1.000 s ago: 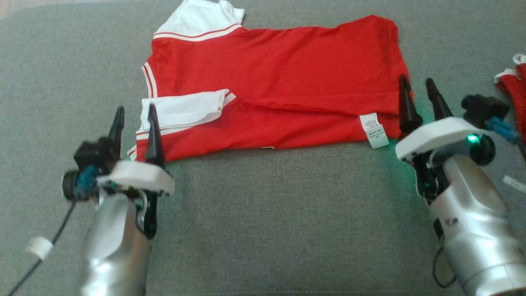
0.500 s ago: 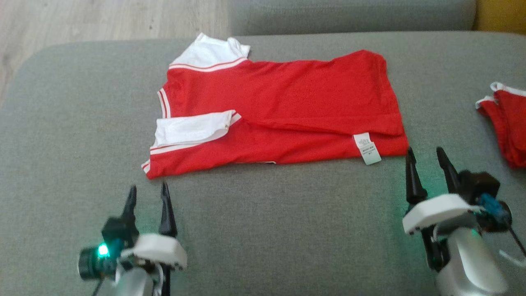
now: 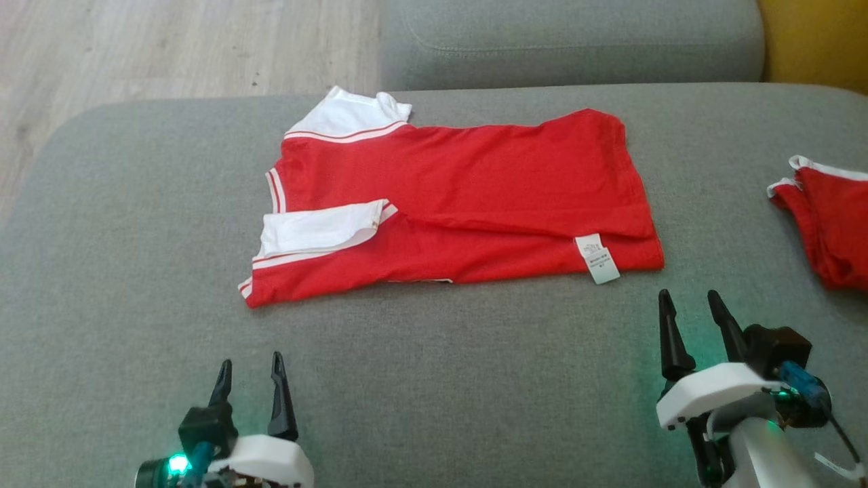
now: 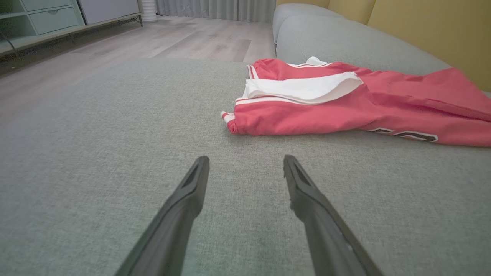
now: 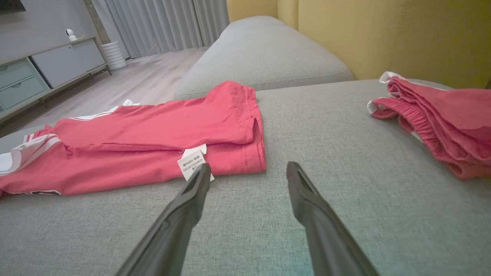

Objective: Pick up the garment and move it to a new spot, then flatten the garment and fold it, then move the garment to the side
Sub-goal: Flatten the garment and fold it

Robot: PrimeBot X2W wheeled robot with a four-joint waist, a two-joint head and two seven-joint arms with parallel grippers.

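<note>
The garment (image 3: 468, 196) is a red shirt with white sleeves, folded lengthwise and lying flat on the grey sofa seat (image 3: 441, 379); a white label (image 3: 597, 258) sticks out at its near right edge. My left gripper (image 3: 249, 366) stands open below its left end, well clear of the cloth. My right gripper (image 3: 688, 298) is open just below the shirt's right corner, empty. In the left wrist view the garment (image 4: 345, 103) lies ahead and to the right of the open left gripper (image 4: 245, 161). The right wrist view shows the garment (image 5: 153, 134) ahead-left of the open right gripper (image 5: 248, 166).
A second red and white cloth (image 3: 827, 217) lies bunched at the right edge of the seat, also in the right wrist view (image 5: 433, 119). A grey cushion (image 3: 569, 34) and yellow backrest (image 3: 814, 41) sit behind. Wooden floor (image 3: 169, 47) lies beyond the seat's left end.
Both grippers have drawn back from the shirt's near edge toward me, staying open. The head camera has tilted up, so the whole scene sits lower and farther in the picture.
</note>
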